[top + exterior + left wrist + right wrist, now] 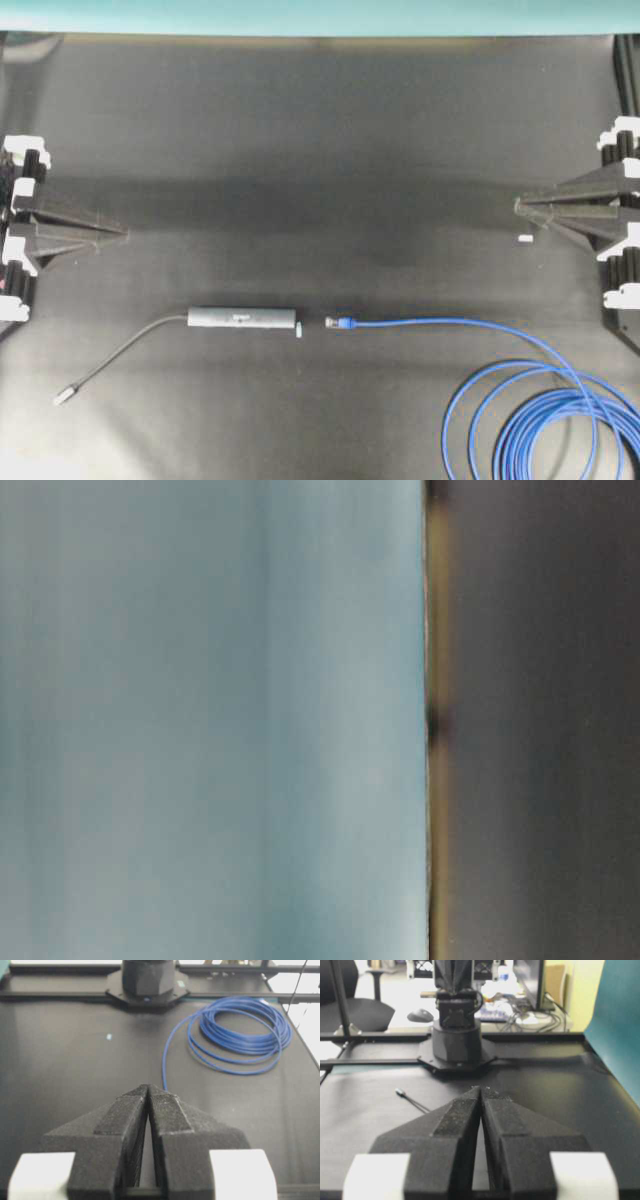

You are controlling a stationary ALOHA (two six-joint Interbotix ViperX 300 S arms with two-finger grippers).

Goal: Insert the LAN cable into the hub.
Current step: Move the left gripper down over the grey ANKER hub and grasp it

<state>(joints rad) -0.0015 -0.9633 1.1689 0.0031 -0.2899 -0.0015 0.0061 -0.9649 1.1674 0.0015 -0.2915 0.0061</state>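
Note:
The hub (242,318) is a slim light grey bar lying on the black mat, with a grey cord tail running left to a small silver plug (65,396). The blue LAN cable (440,324) lies to its right; its plug (336,323) points at the hub's end with a small gap between them. The rest is coiled at the lower right (560,425) and shows in the left wrist view (240,1030). My left gripper (122,234) is shut and empty at the left edge. My right gripper (519,206) is shut and empty at the right edge. Both are far from the hub and plug.
A small white scrap (524,239) lies near the right gripper. The cord's silver plug shows in the right wrist view (399,1092). The opposite arm's base (456,1045) stands at the far end. The table-level view is a blur of teal and dark.

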